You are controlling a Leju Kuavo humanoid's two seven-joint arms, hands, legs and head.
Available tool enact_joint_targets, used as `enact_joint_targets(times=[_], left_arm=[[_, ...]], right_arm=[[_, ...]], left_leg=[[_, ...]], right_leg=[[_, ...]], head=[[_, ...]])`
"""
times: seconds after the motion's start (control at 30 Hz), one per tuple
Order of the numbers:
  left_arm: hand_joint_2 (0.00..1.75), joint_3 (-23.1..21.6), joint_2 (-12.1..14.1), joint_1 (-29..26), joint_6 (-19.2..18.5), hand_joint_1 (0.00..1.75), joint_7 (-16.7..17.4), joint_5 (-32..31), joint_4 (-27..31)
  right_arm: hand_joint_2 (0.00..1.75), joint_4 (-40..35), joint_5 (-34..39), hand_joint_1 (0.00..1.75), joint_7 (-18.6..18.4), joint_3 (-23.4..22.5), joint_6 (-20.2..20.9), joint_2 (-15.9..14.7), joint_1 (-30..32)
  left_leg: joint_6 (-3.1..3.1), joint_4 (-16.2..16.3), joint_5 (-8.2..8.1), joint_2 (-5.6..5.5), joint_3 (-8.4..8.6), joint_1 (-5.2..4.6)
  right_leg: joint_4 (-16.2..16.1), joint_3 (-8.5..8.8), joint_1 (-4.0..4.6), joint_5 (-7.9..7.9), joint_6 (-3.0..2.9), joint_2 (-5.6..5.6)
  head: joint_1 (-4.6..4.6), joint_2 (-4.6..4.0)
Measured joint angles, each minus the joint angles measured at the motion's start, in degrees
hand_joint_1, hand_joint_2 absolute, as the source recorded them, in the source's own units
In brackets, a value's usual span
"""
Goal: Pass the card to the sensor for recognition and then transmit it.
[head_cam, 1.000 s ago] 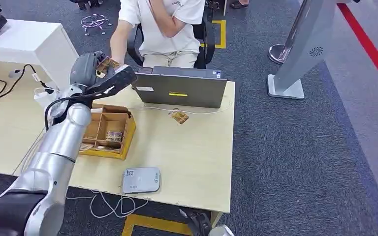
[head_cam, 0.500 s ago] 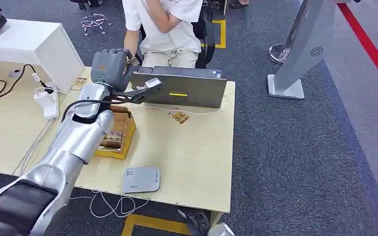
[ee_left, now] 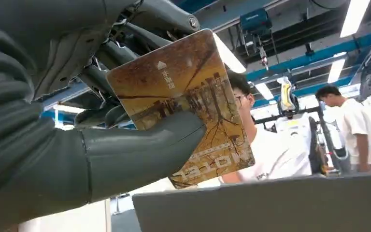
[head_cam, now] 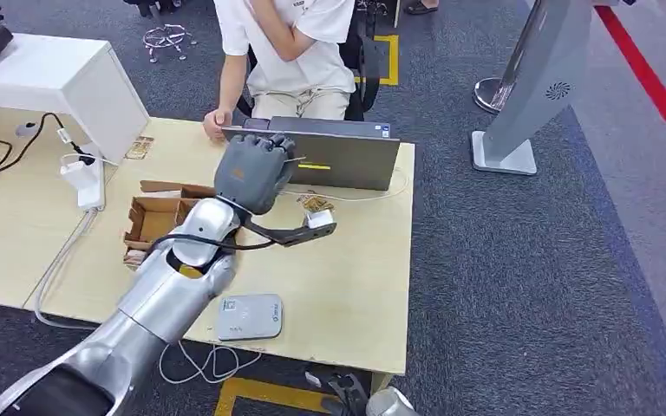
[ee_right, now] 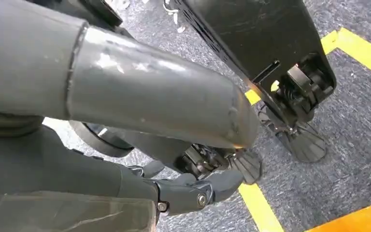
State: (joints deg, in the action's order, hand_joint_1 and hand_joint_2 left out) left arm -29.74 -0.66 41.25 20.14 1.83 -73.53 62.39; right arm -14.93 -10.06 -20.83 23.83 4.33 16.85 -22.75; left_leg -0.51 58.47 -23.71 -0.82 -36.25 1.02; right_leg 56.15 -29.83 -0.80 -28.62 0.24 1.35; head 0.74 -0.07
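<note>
while held up over the desk (head_cam: 347,286): left hand (head_cam: 254,172) raised in front of the laptop (head_cam: 329,158), just short of the person (head_cam: 290,52) seated behind it.
card (ee_left: 186,104): pinched in the left hand, thumb across its face, dark fingers (ee_left: 101,77) behind; kept flat and clear of the palm, likely so a reader or a taker can reach the free edge.
card position: up in the air, near the laptop's back edge, well apart from the sensor (head_cam: 249,317).
sensor: grey pad at the near edge of the desk, cable hanging off; placed within easy reach of the arm, judged to be the reading spot.
step in hand: judged to be the carry toward the reading rather than the handover to the person, given the path of the hand.
box (head_cam: 158,218): open cardboard tray with compartments beside the arm, likely the card store.
spare card (head_cam: 316,205): lying flat on the desk by the laptop.
head view: gives layout, with the hand's back turned to the camera and the grip hidden.
left wrist view: gives the grip and the card's printed face, with the laptop lid below and the person beyond.
right hand (ee_right: 193,186): hanging low over carpet and yellow tape; fingers loosely curled, holding nothing as far as visible.
</note>
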Motion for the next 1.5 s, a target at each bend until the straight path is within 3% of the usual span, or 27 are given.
enact_joint_targets(times=[0.1, 0.13, 0.2, 0.23, 0.3, 0.37, 0.47, 0.63, 0.77, 1.03, 1.27, 1.37, 1.5], left_arm=[[1.75, -1.84, 0.71, -3.9, -3.16, 1.75, 2.39, -0.53, 3.18], [1.75, -2.26, 1.89, -6.09, -3.81, 1.75, 4.06, -1.56, 4.56], [1.75, -2.26, 5.57, -12.71, -3.61, 1.75, 6.95, -3.45, 10.13], [1.75, -2.26, 7.53, -16.83, -3.28, 1.75, 7.55, -4.73, 12.69], [1.75, -2.23, 11.1, -23.88, -2.39, 1.75, 9.45, -7.46, 16.87], [1.75, -1.95, 12.55, -30.34, -1.1, 1.75, 12.03, -11.11, 20.85], [1.75, -0.31, 14.13, -40.01, -0.38, 1.75, 14.15, -13.42, 26.11], [1.75, 2.75, 16.0, -49.31, 0.89, 1.75, 15.22, -14.1, 31.06], [1.75, 3.91, 16.49, -51.63, 0.19, 1.75, 15.98, -13.86, 32.64], [1.75, 6.05, 18.45, -60.58, 0.28, 1.75, 21.75, -10.08, 35.37], [1.75, 6.62, 19.2, -62.79, 1.0, 1.75, 23.02, -9.2, 35.55], [1.75, 8.47, 19.06, -62.64, 6.19, 1.75, 21.59, -10.36, 35.55], [1.75, 12.94, 17.31, -61.11, 10.78, 1.75, 15.18, -10.5, 34.59]], right_arm=[[0.0, 0.0, -0.35, 0.0, 0.84, -0.53, 1.05, -0.26, 1.12], [0.0, -0.07, -1.54, 0.0, 4.17, -0.48, 1.0, -0.99, 4.11], [0.0, 0.65, -2.84, 0.0, 17.11, 0.04, -1.29, -2.8, 9.17], [0.0, 1.25, -2.95, 0.0, 20.25, 0.09, -1.84, -3.59, 11.93], [0.0, 1.31, -3.1, 0.0, 21.84, 0.11, -5.81, -4.79, 15.28], [0.0, 1.92, -2.77, 0.0, 20.7, 0.11, -12.01, -4.79, 15.79], [0.0, 2.16, -2.56, 0.0, 20.22, 0.09, -16.46, -4.92, 16.96], [0.0, 2.25, -2.58, 0.0, 20.22, 0.09, -16.92, -4.94, 17.22], [0.0, 2.29, -2.58, 0.0, 20.11, 0.09, -16.92, -4.94, 17.21], [0.0, 2.27, -3.43, 0.0, 19.21, 0.09, -16.92, -4.94, 17.18], [0.0, 2.27, -4.41, 0.0, 19.06, 0.04, -16.94, -4.94, 17.23], [0.0, 2.27, -5.59, 0.0, 18.56, 0.04, -16.94, -4.94, 17.21], [0.0, 2.19, -7.03, 0.0, 18.32, 0.08, -16.92, -4.94, 17.24]], left_leg=[[0.01, 0.0, -0.01, 0.0, 0.01, 0.01], [0.01, -0.02, -0.08, -0.08, 0.05, 0.0], [0.0, -0.03, -0.45, 0.03, 0.48, -0.12], [0.03, -0.02, -0.57, 0.04, 0.55, -0.17], [0.06, -0.01, -0.6, 0.11, 0.38, -0.16], [-0.05, -0.02, -0.73, 0.12, 0.39, -0.19], [0.02, -0.03, -0.84, 0.01, 0.39, -0.18], [0.03, -0.02, -0.87, -0.14, 0.42, -0.17], [0.04, -0.02, -0.85, -0.14, 0.45, -0.17], [0.05, -0.01, -0.86, -0.13, 0.51, -0.18], [0.05, -0.01, -0.85, -0.13, 0.53, -0.16], [0.06, -0.01, -0.84, -0.15, 0.53, -0.17], [0.07, -0.01, -0.83, -0.15, 0.54, -0.17]], right_leg=[[-0.04, -0.02, -0.01, -0.02, 0.0, -0.01], [-0.07, 0.19, 0.0, -0.15, 0.06, -0.08], [-0.09, 0.53, -0.08, -0.42, 0.03, 0.05], [-0.09, 0.6, -0.12, -0.53, 0.06, 0.07], [-0.08, 0.34, -0.12, -0.6, 0.04, 0.09], [-0.1, 0.39, -0.16, -0.81, 0.09, 0.11], [-0.11, 0.46, -0.15, -0.94, 0.05, -0.09], [-0.15, 0.37, -0.15, -0.95, 0.04, -0.26], [-0.14, 0.44, -0.14, -0.92, 0.03, -0.28], [-0.15, 0.46, -0.15, -0.93, 0.04, -0.27], [-0.15, 0.47, -0.14, -0.93, 0.03, -0.28], [-0.15, 0.5, -0.14, -0.92, 0.04, -0.31], [-0.15, 0.51, -0.15, -0.88, 0.07, -0.31]], head=[[0.0, 0.0], [-0.02, 0.0], [-0.17, 0.0], [-0.11, 0.0], [-0.17, 0.02], [0.31, 0.0], [0.0, 0.0], [0.06, 0.0], [0.07, 0.0], [0.07, 0.0], [0.07, 0.0], [0.05, 0.0], [0.04, 0.0]])
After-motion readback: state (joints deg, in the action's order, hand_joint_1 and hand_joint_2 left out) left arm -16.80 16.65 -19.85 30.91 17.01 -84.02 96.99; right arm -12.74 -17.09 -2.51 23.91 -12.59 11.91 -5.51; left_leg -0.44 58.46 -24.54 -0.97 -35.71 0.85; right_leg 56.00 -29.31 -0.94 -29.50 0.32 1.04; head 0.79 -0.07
